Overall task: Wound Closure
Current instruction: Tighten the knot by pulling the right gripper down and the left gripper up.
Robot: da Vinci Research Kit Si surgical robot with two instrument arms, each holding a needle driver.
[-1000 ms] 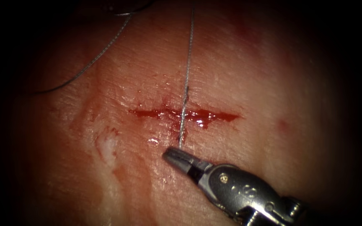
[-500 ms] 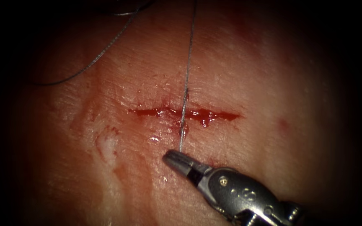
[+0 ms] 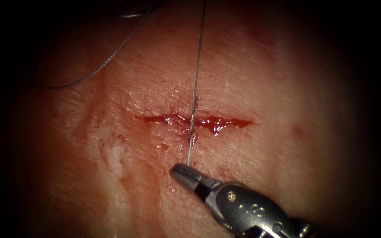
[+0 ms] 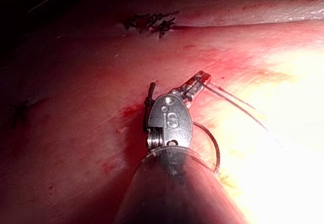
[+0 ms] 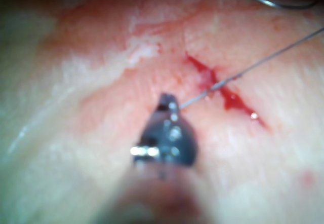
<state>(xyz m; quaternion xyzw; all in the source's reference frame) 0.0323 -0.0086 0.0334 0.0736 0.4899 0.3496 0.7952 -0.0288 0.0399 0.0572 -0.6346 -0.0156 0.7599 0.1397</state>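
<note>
The jaws of the right arm's silver tool (image 3: 186, 175) are closed on the end of the thin grey thread (image 3: 196, 83), just below the horizontal red-filled cut (image 3: 195, 120) in the pink tissue (image 3: 287, 88). The thread is stretched straight up across the cut. The left arm's tool (image 4: 198, 82) is clamped on thread too. A curved steel needle (image 4: 215, 150) is seen beside its shaft; whether it is in the tissue cannot be told.

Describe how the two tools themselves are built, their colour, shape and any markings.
The right arm's tool is grey metal: short blunt jaws, a dark hinge gap, a rounded housing with a bright round pin and faint engraved marks. The left arm's tool has an oval metal plate with engraved characters, a coiled cable beside it, narrow ridged jaws and a smooth round shaft.
</note>
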